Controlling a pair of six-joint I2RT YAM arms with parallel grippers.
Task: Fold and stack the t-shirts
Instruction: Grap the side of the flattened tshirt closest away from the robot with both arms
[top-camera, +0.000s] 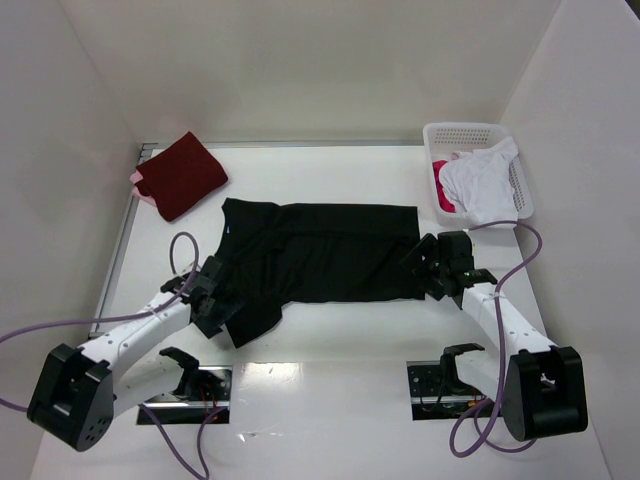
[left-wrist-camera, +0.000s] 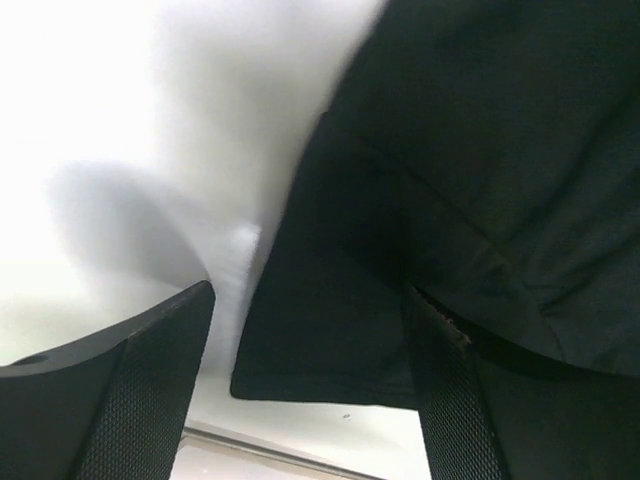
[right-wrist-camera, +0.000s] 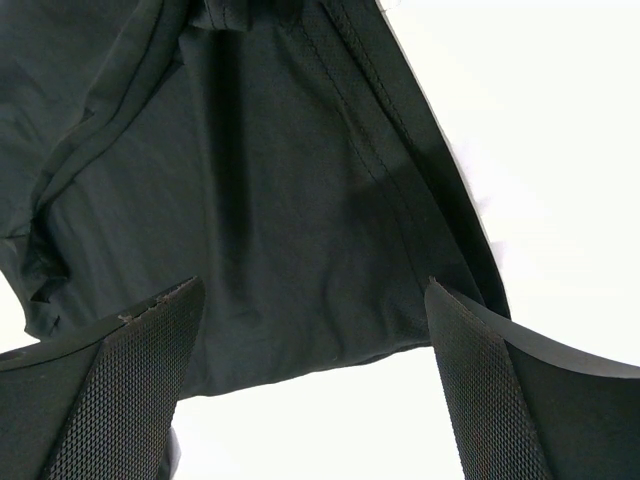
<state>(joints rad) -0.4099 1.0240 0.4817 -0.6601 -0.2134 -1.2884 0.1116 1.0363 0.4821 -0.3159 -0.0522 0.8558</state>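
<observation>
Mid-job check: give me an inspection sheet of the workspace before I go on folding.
Surface: white table, no spills seen.
Job's things: black t-shirt spread mid-table; dark red t-shirt folded far left over a pink one; white t-shirt and a red one in the basket.
Clutter: nothing seen.
Grippers: left gripper open over the black shirt's sleeve; right gripper open over its hem.
Cables: purple cables loop beside both arms.
Surroundings: white walls on three sides.
</observation>
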